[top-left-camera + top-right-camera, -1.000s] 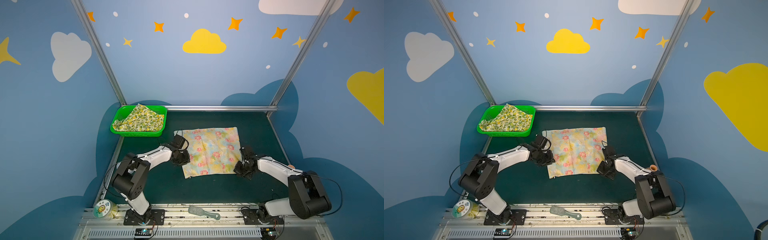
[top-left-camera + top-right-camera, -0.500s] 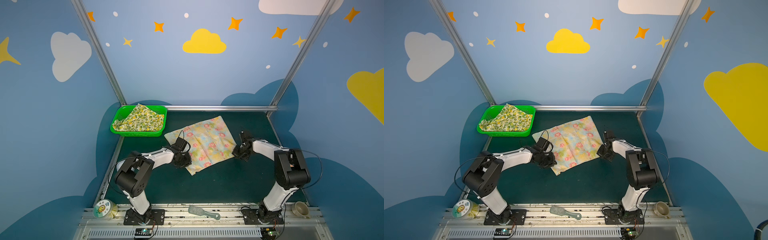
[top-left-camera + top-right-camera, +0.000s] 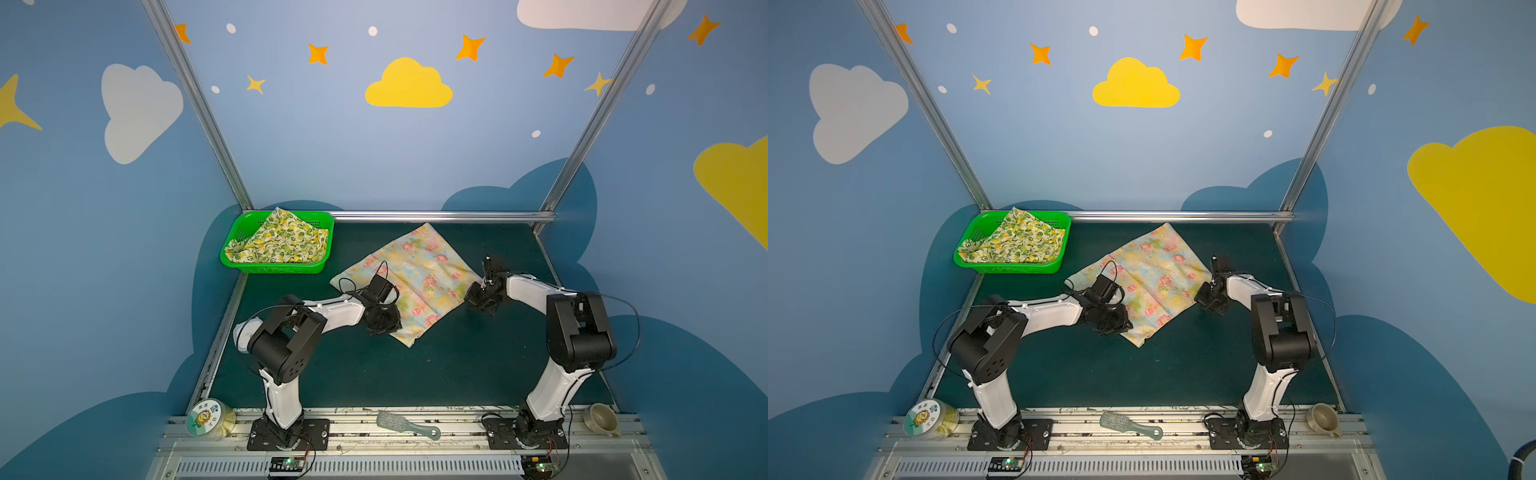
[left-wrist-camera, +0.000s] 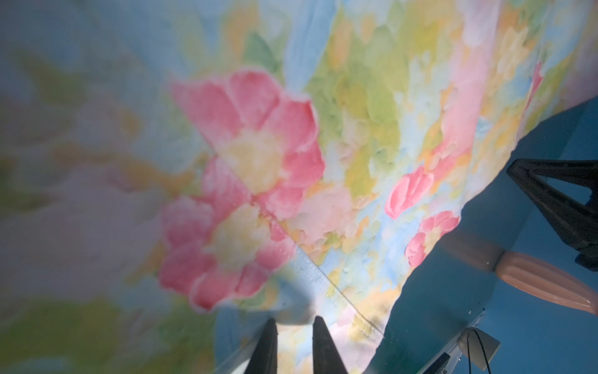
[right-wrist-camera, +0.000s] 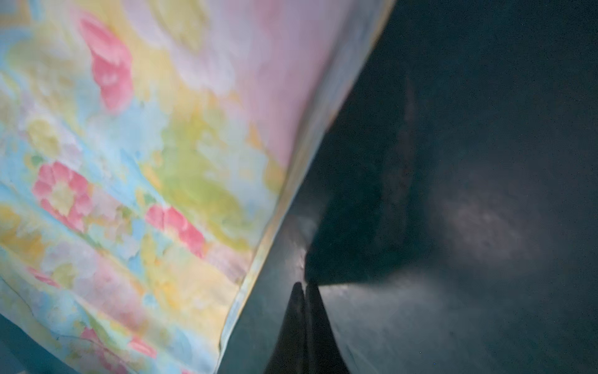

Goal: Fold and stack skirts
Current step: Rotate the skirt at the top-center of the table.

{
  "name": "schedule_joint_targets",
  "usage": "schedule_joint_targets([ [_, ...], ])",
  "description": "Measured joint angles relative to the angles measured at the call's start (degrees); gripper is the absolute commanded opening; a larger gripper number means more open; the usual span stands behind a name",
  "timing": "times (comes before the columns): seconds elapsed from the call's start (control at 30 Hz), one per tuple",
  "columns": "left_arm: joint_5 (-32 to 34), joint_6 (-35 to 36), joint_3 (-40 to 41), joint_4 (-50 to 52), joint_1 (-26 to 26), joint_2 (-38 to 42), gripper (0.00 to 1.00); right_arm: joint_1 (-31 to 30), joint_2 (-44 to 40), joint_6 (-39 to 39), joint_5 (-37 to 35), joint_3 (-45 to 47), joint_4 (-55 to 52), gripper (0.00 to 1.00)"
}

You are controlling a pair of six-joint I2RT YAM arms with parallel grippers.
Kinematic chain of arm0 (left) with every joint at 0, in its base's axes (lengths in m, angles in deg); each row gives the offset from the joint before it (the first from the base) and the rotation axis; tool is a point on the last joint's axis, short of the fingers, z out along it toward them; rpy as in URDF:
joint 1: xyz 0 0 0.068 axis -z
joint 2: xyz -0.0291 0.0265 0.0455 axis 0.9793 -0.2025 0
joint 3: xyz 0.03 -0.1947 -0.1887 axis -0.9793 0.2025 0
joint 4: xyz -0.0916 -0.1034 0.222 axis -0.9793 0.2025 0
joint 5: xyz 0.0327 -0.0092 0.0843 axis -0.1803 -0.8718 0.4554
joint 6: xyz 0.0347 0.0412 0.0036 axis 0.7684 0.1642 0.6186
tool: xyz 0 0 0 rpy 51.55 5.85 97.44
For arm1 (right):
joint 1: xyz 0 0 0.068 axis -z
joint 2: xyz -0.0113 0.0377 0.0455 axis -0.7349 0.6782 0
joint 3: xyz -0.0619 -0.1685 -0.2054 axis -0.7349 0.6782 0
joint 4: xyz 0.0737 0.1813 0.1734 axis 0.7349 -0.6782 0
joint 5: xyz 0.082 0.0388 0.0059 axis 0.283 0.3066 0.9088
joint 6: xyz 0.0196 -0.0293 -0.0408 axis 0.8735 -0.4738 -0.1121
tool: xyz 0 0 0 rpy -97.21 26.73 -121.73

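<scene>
While the lemon skirt (image 3: pixel 278 243) is lying loosely heaped in the green basket (image 3: pixel 274 270) at the far left corner, not yet folded, the task is looking barely begun. Moving rightward, the left pincer (image 3: pixel 384 326) is sitting on the near left edge of the floral skirt (image 3: pixel 419 274). In the left wrist view its jaws are standing narrowly apart over that cloth with no fold between them, so it is not pinching the hem. The floral skirt is lying spread flat and turned diagonally in the middle of the dark surface (image 3: pixel 415 374), showing no fold that I can make out. Farther right, the right pincer (image 3: pixel 478 297) is resting closed and empty on the bare surface just beside the skirt's right corner. By my reckoning, 2 skirts are waiting to be folded, and the stacking is waiting after that
</scene>
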Motion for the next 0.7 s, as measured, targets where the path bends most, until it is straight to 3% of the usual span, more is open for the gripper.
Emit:
schedule_joint_targets([
  [0.37,-3.2,-1.7,-5.6,-2.9,5.5,-5.6,0.21,-1.2,-20.5,0.3,0.3,11.0,-2.6,0.0],
  [0.7,-4.5,-3.5,-5.8,-5.6,8.4,-6.1,0.23,-7.6,-35.5,0.1,-0.6,18.4,-5.8,0.0],
])
